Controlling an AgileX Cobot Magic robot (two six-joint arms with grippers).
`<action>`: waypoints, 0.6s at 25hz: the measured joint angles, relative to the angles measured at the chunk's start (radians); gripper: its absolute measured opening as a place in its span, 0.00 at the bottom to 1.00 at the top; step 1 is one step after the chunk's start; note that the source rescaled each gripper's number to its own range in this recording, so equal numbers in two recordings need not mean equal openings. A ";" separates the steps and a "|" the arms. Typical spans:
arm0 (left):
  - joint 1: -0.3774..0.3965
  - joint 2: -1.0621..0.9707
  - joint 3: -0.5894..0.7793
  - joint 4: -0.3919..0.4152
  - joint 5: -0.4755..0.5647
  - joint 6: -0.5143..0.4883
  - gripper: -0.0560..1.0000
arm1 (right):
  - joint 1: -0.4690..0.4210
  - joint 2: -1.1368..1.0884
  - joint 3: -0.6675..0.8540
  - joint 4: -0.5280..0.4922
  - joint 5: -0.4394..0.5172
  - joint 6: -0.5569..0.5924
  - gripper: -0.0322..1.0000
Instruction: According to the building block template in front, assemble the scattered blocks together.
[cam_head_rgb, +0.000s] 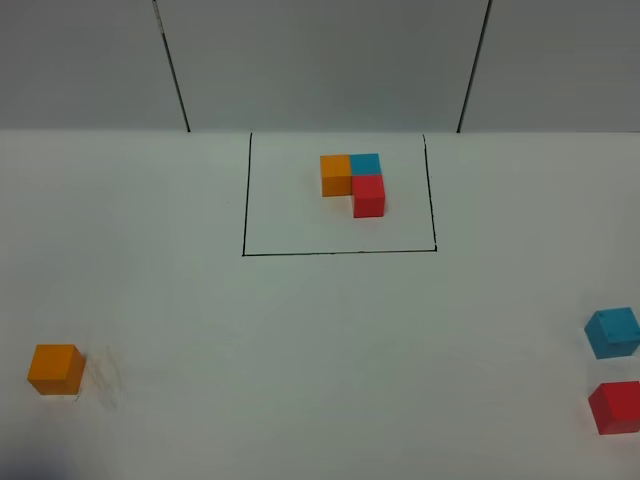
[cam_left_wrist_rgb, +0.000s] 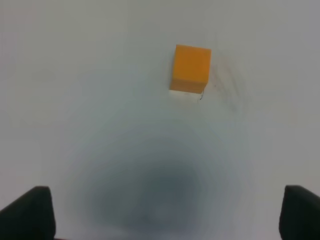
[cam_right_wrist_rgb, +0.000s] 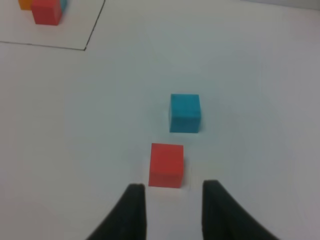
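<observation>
Shows the orange block (cam_head_rgb: 55, 368) loose at 8 o'clock on the table (cam_head_rgb: 320, 350), the blue block (cam_head_rgb: 612, 332) at 3 o'clock, the red block (cam_head_rgb: 615, 407) near at its 6 o'clock, not touching. Puts the template (cam_head_rgb: 353, 183) at 12 o'clock inside the frame (cam_head_rgb: 340, 253). Has the left gripper (cam_left_wrist_rgb: 165, 215) spread wide and empty short of the orange block, the right gripper (cam_right_wrist_rgb: 172, 200) drawn narrow and empty just short of the red block

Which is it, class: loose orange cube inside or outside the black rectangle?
Outside: the loose orange cube lies left of the black rectangle.
</observation>
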 joint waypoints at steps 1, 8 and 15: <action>0.000 0.055 -0.016 0.000 -0.016 0.000 1.00 | 0.000 0.000 0.000 0.000 0.000 0.000 0.03; 0.000 0.360 -0.063 0.001 -0.179 0.000 0.99 | 0.000 0.000 0.000 0.000 0.000 0.000 0.03; 0.000 0.598 -0.063 0.001 -0.360 0.001 0.96 | 0.000 0.000 0.000 0.000 0.000 0.000 0.03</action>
